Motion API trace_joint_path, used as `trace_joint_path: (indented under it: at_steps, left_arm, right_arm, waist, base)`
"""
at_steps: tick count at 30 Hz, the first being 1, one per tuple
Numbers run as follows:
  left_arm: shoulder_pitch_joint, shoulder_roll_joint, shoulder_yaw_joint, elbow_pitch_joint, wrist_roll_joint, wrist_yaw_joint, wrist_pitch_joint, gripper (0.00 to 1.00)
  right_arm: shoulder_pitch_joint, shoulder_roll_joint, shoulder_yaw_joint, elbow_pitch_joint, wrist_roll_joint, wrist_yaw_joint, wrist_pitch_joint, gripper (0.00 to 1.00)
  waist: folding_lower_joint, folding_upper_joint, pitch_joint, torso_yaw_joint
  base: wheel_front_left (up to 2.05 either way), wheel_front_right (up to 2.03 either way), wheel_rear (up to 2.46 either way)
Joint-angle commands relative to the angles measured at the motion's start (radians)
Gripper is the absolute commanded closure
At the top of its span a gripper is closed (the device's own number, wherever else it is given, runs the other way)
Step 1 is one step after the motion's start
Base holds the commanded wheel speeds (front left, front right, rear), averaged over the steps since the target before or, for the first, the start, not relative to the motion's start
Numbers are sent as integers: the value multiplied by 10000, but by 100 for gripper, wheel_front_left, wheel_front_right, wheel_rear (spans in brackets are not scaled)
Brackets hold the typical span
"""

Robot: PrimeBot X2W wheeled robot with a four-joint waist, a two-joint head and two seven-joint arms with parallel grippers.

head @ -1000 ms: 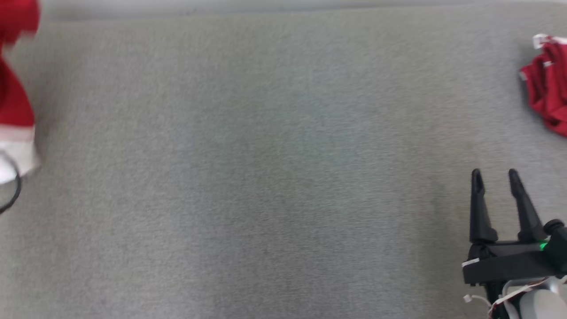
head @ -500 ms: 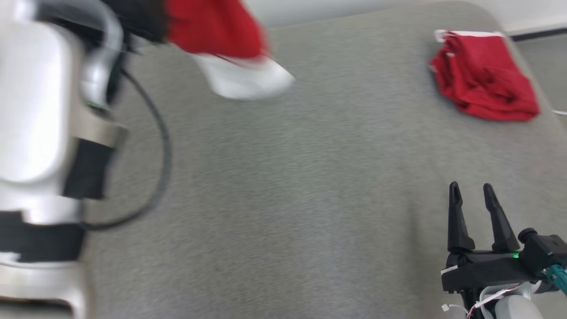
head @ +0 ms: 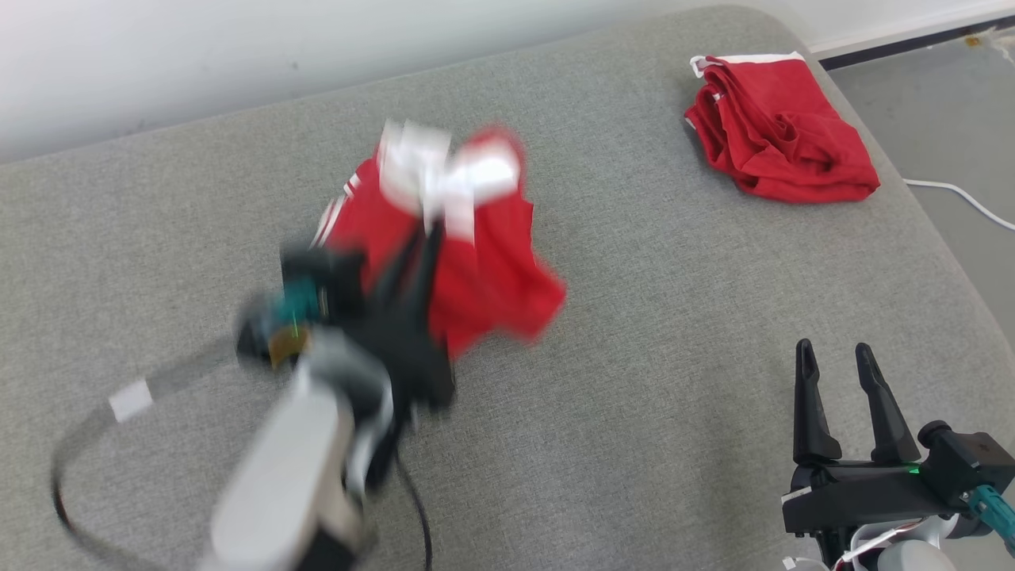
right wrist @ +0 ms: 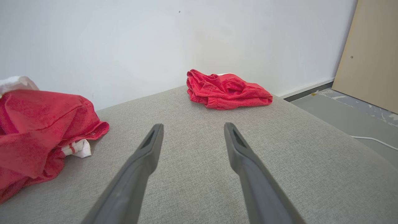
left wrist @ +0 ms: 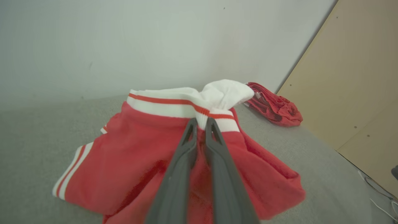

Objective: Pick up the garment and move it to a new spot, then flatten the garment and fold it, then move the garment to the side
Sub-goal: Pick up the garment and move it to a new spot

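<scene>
Garments: two. Garment 1 (left wrist: 124, 155) is red with a white, red-striped waistband (left wrist: 161, 104) and white-striped hems. It lies bunched near the middle of the padded surface (head: 634, 396), with the waistband raised above the rest of the cloth. Garment 2 (head: 781, 151) is a red crumpled heap at the far right corner of the same surface, well apart from garment 1.

Pincers: two. The left pincer (left wrist: 199, 123) is almost fully closed, its two fingertips nipping the waistband of garment 1. In the head view this arm and the cloth are blurred. The right pincer (head: 833, 349) stands fully spread and holds nothing. It sits over bare fabric at the near right, clear of both garments.

Cables: one black cable (head: 75, 452) loops beside the left forearm, and one white cable (head: 959, 198) lies on the floor.

Surface: grey woven upholstery with a rounded far right corner.

Room: a plain white wall (right wrist: 124, 37) runs behind the surface. A grey floor (head: 936, 103) lies to the right, with a dark skirting strip (right wrist: 307, 90) at the wall foot. A light wooden panel (left wrist: 351, 77) stands at the right
</scene>
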Motion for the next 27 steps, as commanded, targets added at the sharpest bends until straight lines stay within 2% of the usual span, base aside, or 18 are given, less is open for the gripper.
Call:
trace_joint_path:
  at_steps: [1,5,6,7,8,15,27]
  left_arm:
    - [764,-78,-26,73,-349,27,-192,100]
    - [2215,120,-427,428,-91,254,-620,100]
    - [2407,98,-474,528,-127,216,-681,97]
    - [2461,101,-536,578,-61,190,-780,54]
    - [2484,86,-523,603,-142,145,-912,0]
    - [2446,303,-355,253,-39,103,-2155,0]
    - [3712,1293,980,-999,65,716,-2902,0]
  right_arm:
    - [30,43,23,26,-41,-25,-42,0]
    - [62,35,34,65,-101,-25,-43,0]
    - [62,26,60,73,-119,-25,-43,0]
    - [56,-9,92,78,-130,-25,-43,0]
    - [52,-54,98,77,-137,-25,-43,0]
    - [348,-285,66,138,-229,-25,-44,0]
    - [757,-500,179,-59,-158,-25,-27,0]
  waist:
    - [1,0,-43,-8]
    - [1,0,-130,159]
    - [1,0,-156,203]
    - [1,0,-195,256]
    - [1,0,-241,317]
    - [1,0,-918,976]
    - [1,0,-1787,2330]
  base:
    - [0,0,0]
    - [0,0,0]
    - [0,0,0]
    - [0,0,0]
    - [0,0,0]
    - [0,0,0]
    - [0,0,0]
